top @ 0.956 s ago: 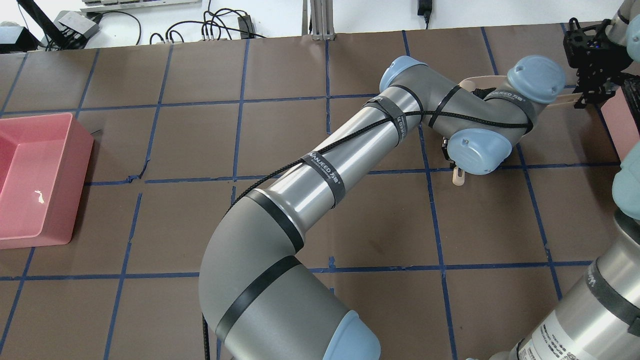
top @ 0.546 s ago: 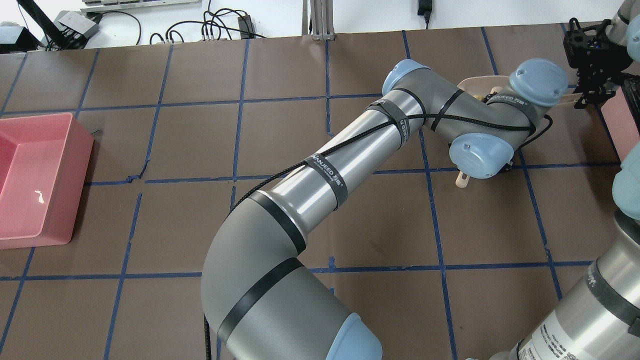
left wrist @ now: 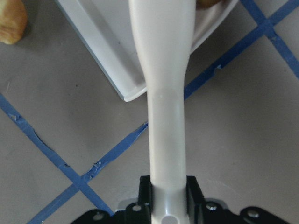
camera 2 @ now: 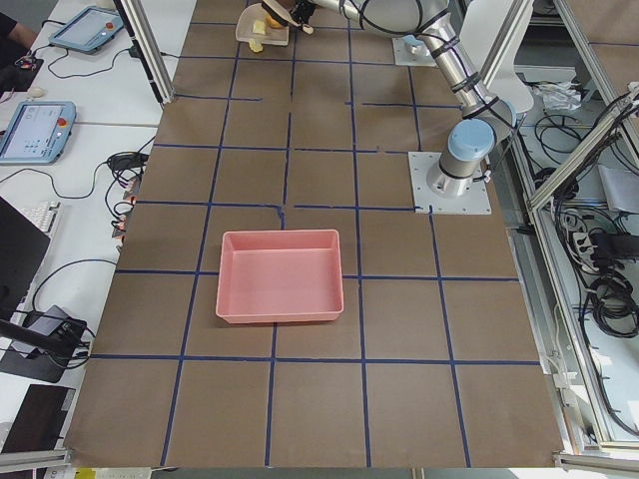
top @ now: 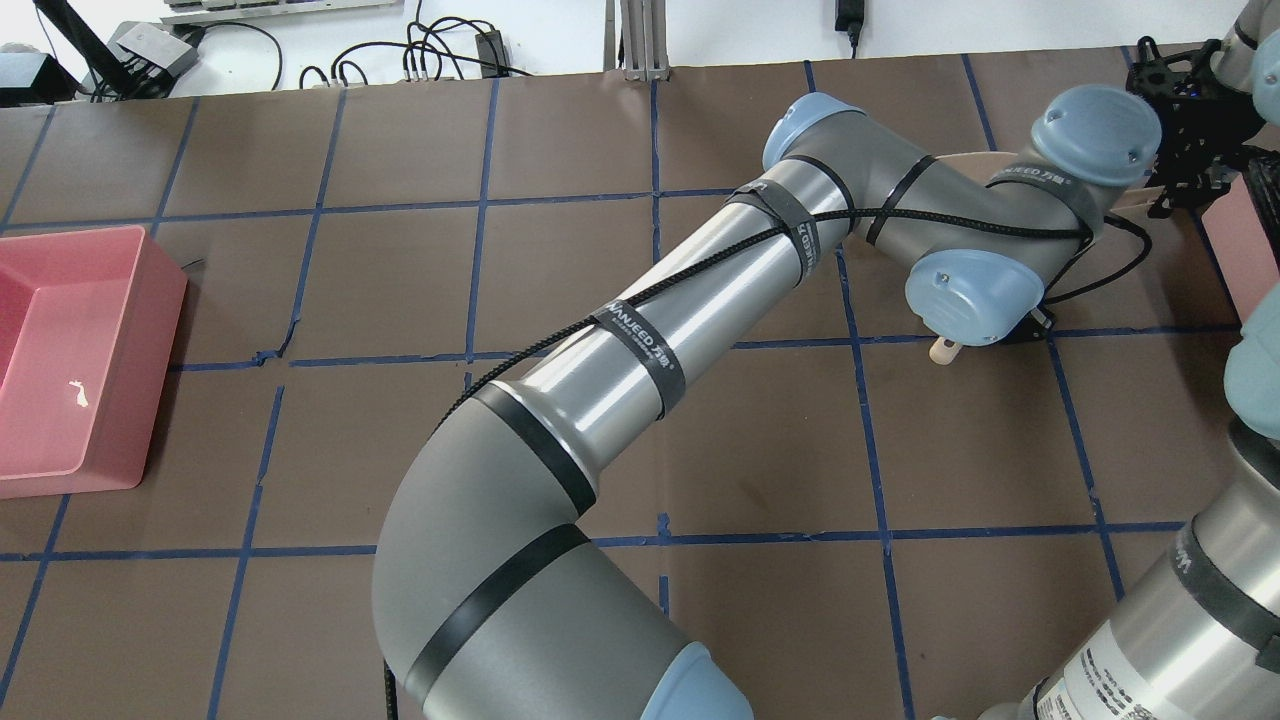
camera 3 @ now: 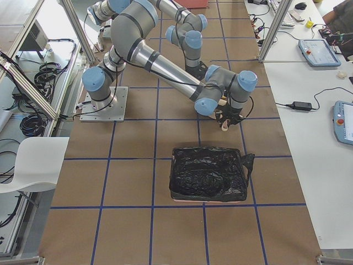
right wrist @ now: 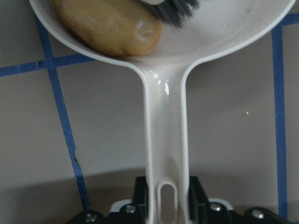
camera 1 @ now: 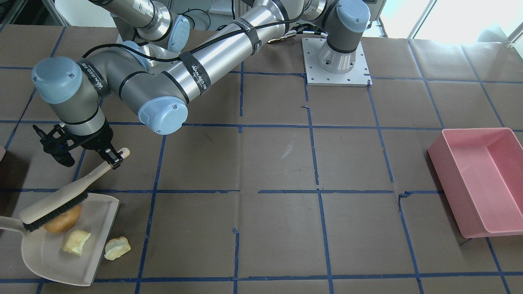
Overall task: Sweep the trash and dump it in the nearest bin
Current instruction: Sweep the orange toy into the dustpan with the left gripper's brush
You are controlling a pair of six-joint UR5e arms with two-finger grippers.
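Observation:
My left gripper [camera 1: 114, 157] is shut on the handle of a beige brush [camera 1: 57, 204]. The brush's black bristles rest on a brown roll [camera 1: 61, 221] in the beige dustpan [camera 1: 53, 261]. A pale scrap [camera 1: 75, 241] lies in the pan. Another scrap [camera 1: 117, 248] lies on the table just off the pan's lip. My right gripper [right wrist: 166, 198] is shut on the dustpan's handle [right wrist: 166, 126]; it also shows in the overhead view [top: 1180, 195]. Only a corner of the pale pink bin [top: 1245, 245] shows at the right edge.
A large pink tray [camera 1: 478, 179] stands at the far side of the table, also in the overhead view [top: 60, 360]. My left arm [top: 650, 340] reaches across the table's middle. A container lined with a black bag [camera 3: 208, 174] sits close to the grippers.
My left wrist has moved up and slightly right, lifting the brush a little. The handle's tip has shifted right. The right gripper has stayed still.

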